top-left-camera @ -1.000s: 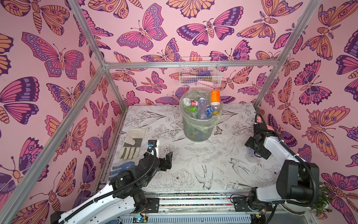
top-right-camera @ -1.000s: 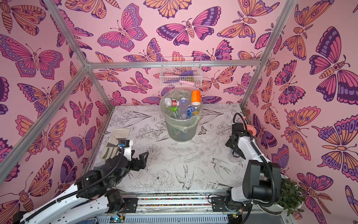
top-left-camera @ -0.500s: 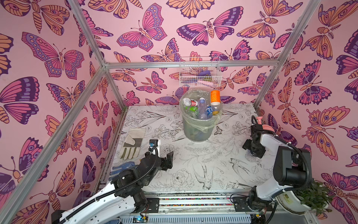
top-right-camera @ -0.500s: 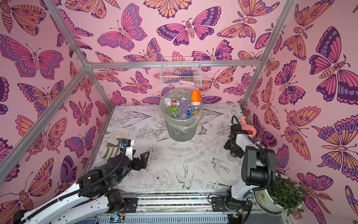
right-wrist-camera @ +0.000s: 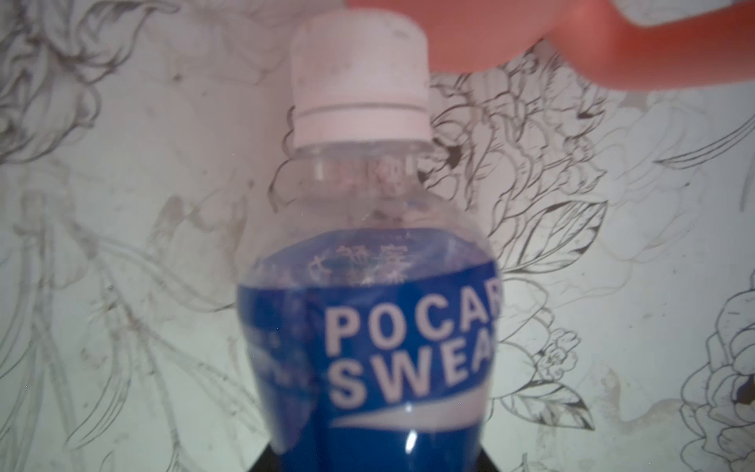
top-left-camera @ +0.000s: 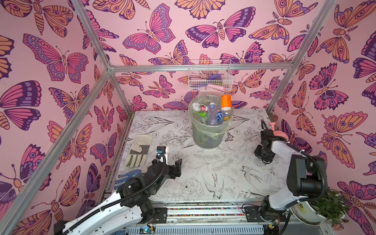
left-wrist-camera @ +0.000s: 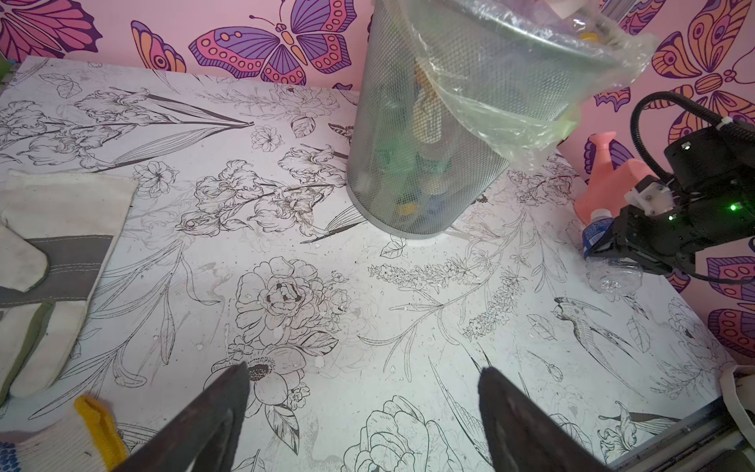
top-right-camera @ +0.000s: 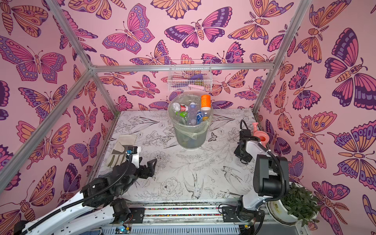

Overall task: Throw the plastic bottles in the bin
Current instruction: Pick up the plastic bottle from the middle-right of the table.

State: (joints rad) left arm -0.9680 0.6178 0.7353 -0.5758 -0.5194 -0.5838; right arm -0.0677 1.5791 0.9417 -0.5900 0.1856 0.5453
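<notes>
The task looks almost finished. The bin stands in the upper middle of both top views and is filled to its rim with plastic bottles; one with an orange label sticks up above the liner. On the table I see only one last bottle, clear with a blue label and a white cap. It lies at the right edge of the left wrist view, just beside the pink watering can and well apart from the bin. No other loose bottle shows; only two work gloves lie at the left side.

The right gripper is low over this bottle, and the bottle fills the centre of the right wrist view, its cap pointing to the upper edge, so it sits between the jaws. I cannot tell whether the jaws already press it. The left gripper is spread wide, holds nothing, and hovers at the lower left of the top views.

What remains, in my judgement, is to carry this bottle over the bin and drop it.
</notes>
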